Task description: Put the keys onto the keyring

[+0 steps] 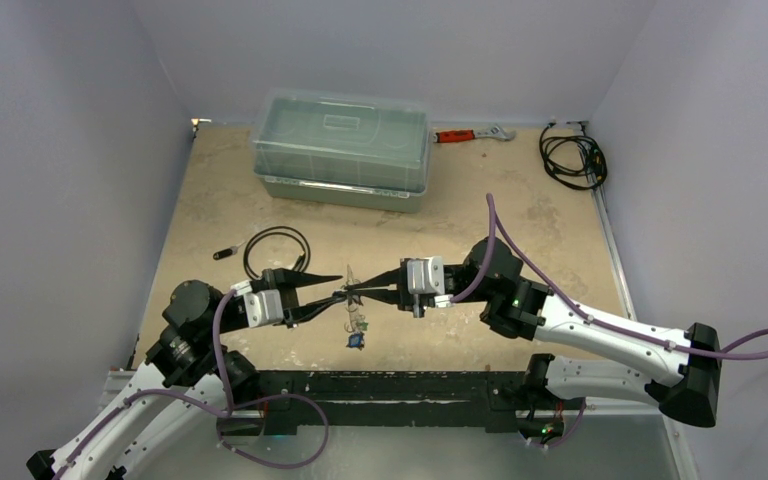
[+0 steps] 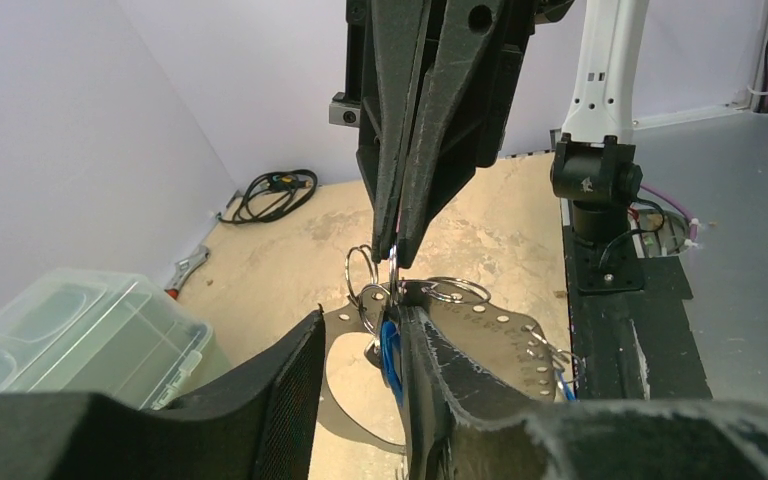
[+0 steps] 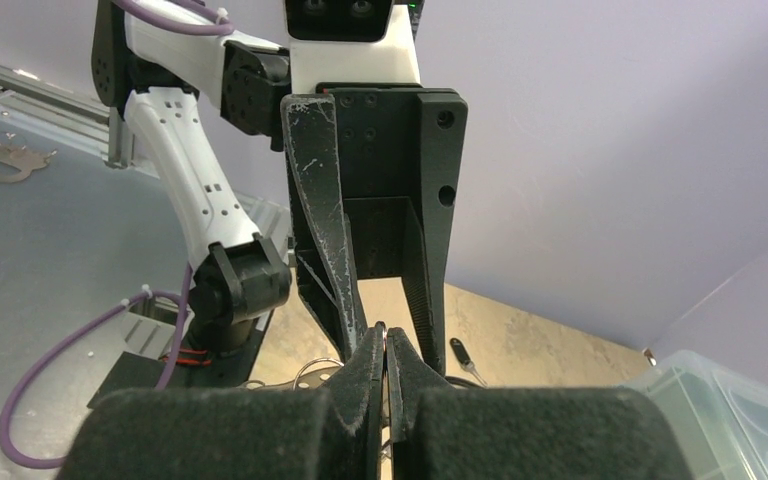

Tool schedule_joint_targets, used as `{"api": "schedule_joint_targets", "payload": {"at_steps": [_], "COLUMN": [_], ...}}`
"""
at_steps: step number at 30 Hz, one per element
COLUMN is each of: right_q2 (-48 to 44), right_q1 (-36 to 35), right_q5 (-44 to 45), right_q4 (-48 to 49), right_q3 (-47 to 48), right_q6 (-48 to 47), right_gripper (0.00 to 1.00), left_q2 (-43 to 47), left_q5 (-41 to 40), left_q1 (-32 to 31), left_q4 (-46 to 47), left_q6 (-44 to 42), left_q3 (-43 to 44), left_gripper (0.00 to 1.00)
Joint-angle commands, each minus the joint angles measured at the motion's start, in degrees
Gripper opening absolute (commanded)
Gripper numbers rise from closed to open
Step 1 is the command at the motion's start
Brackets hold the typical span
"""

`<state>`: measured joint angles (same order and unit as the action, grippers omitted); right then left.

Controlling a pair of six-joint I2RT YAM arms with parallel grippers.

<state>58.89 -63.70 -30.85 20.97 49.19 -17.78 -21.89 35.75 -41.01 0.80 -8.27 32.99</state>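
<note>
In the top view the left gripper point(image 1: 338, 291) and right gripper point(image 1: 369, 293) are met tip to tip at the lower centre of the frame, above the table point(image 1: 520, 230). The right gripper's fingers are pressed together on a thin split ring point(image 2: 392, 262). The left gripper's fingers are held apart. The keyring point(image 2: 490, 325) is seen between and beside them at the lower centre of the left wrist view, but whether it is clamped cannot be told. The keys point(image 1: 356, 326) are hung just below the fingertips, with a blue tag point(image 1: 356, 341) lowest.
</note>
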Motion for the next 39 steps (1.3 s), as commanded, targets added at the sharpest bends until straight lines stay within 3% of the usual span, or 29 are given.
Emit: {"api": "schedule_joint_targets", "payload": {"at_steps": [1, 11, 14, 17, 23, 24, 26, 28, 34, 39], "right_q2": [0.44, 1.42, 1.42, 1.19, -0.17, -0.49, -1.04, -1.61, -0.58, 6.27], "right_q1": [-0.28, -0.27, -0.25, -0.25, -0.23, -0.25, -0.24, -0.27, -0.37, -0.37], "right_q5": [-1.92, 1.83, 1.77, 1.40, 3.25, 4.14, 5.76, 8.90, 12.61, 12.95], "right_q4": [4.43, 5.30, 5.39, 5.46, 4.98, 3.74, -1.44, -7.86, -28.76, -47.89], "right_q3": [0.82, 0.65, 0.64, 0.58, -0.42, -0.44, 0.56, 2.86, 14.47, 24.46], "right_q6": [0.82, 0.27, 0.20, 0.35, 1.13, 0.71, -0.91, -3.74, -7.90, -10.00], "right_gripper": [0.00, 0.00, 0.00, 0.00, 0.00, 0.04, 0.32, 0.46, 0.53, 0.50], "left_q2": [0.30, 0.19, -0.06, -0.25, 0.22, 0.14, -0.41, -1.17, -4.16, -7.30], "left_q5": [0.15, 1.17, 1.17, 0.99, -1.31, -1.48, -2.61, -3.23, -5.11, -4.76], "left_q1": [-0.15, -0.11, -0.13, -0.07, -0.07, -0.09, -0.05, -0.15, -0.13, -0.16], "left_q4": [1.31, 0.54, 0.39, 0.00, -0.71, -2.53, -3.76, -4.73, -5.60, -6.06], "left_q6": [-0.30, -0.47, -0.64, -0.78, -0.93, -1.21, -1.64, -2.19, -2.14, -1.44], "left_q3": [0.94, 1.47, 1.60, 1.93, 2.51, 2.63, 3.01, 3.52, 3.63, 4.04], "left_gripper": [0.33, 0.35, 0.22, 0.00, 0.00, 0.00, 0.00, 0.00, 0.00, 0.00]}}
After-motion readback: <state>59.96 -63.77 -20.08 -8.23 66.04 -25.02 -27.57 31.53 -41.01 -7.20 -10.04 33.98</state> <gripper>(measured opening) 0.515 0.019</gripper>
